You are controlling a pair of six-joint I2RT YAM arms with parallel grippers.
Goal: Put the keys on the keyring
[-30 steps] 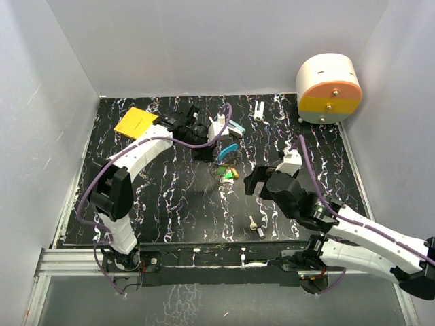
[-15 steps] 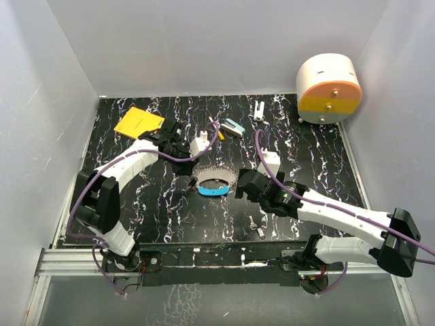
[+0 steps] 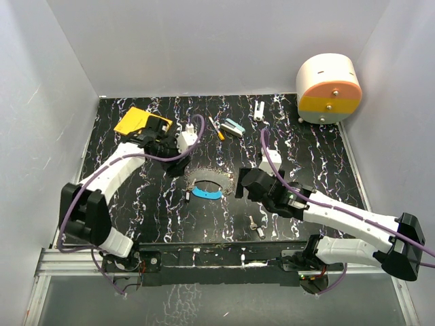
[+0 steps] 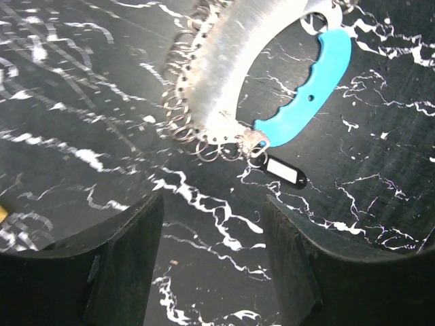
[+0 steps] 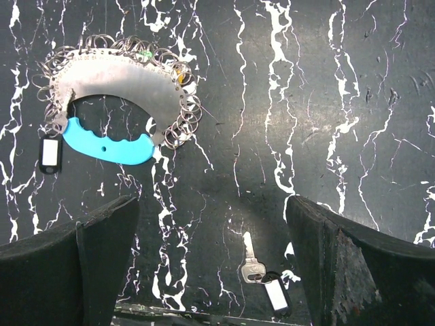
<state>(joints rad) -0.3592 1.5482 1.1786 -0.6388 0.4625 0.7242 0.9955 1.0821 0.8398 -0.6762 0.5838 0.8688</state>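
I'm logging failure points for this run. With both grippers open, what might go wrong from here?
The key lies flat near the front edge of the table; the open right gripper may nudge it off rather than pinch it. The keyring lies loose, the left gripper open and not touching it, so it may slide during threading.
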